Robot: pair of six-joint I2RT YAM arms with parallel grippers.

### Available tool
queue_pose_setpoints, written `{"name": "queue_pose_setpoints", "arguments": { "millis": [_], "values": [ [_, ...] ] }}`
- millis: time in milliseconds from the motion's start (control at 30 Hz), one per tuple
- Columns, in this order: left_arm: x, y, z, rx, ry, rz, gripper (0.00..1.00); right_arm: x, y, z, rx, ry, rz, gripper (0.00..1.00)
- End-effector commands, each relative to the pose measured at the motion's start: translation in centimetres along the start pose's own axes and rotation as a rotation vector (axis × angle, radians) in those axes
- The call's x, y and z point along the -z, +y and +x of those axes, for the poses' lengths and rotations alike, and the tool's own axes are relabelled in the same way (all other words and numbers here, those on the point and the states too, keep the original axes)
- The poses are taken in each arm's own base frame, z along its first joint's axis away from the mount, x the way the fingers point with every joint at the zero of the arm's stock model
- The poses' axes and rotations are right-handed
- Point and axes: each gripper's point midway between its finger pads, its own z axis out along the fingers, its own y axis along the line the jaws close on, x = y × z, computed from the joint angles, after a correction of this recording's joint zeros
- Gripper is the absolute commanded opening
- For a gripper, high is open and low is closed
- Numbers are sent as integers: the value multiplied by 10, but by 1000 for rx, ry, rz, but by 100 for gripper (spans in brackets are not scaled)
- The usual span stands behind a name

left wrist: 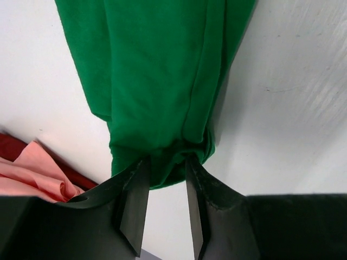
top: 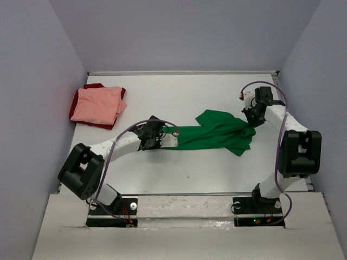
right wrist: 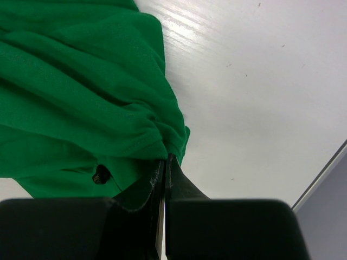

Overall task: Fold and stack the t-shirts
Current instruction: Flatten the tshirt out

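Note:
A bright green t-shirt (top: 217, 132) lies stretched across the middle of the table between my two grippers. My left gripper (top: 161, 140) is partly open at the shirt's left end (left wrist: 157, 81), not yet closed on it. My right gripper (top: 250, 123) is shut tight on the shirt's right edge (right wrist: 70, 97), its jaws (right wrist: 165, 161) pressed together. A folded salmon pink t-shirt (top: 97, 104) lies on a dark red t-shirt (top: 76, 111) at the far left. Both also show in the left wrist view: the pink one (left wrist: 27, 173) and the red one (left wrist: 11, 146).
Grey walls enclose the table on the left, back and right. The table's back edge (top: 179, 72) runs behind the shirts. A small white piece (top: 174, 132) shows on my left gripper.

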Motion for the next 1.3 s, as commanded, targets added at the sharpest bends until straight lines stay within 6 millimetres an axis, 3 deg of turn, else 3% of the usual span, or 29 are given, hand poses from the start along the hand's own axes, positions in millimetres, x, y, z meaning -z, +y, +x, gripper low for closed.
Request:
{"name": "queue_pose_setpoints", "arguments": {
  "millis": [0, 133, 267, 333, 500, 700, 900, 1000, 1267],
  "values": [
    [18, 18, -8, 8, -21, -32, 44, -3, -2, 1, 18, 4, 16, 0],
    [20, 19, -7, 6, -14, -32, 40, -3, -2, 2, 20, 5, 16, 0],
    [16, 13, -4, 4, -1, -9, 20, -4, -2, 3, 23, 8, 14, 0],
    [14, 6, -4, 4, -3, 16, 17, -4, -2, 3, 23, 8, 14, 0],
    [11, -4, -1, 1, 1, 52, 29, -4, -7, 5, 24, 21, 42, 0],
    [12, -4, -3, -1, -5, 60, 35, -6, -7, 7, 24, 32, 43, 0],
    [8, -11, 0, -7, 8, 90, 34, -8, -7, 10, 26, 45, 49, 0],
    [6, -19, 2, -17, 13, 131, 24, -9, -7, 12, 28, 51, 50, 0],
    [-2, -29, 10, -22, 43, 147, 28, -9, -8, 12, 29, 54, 52, 0]
  ]
}}
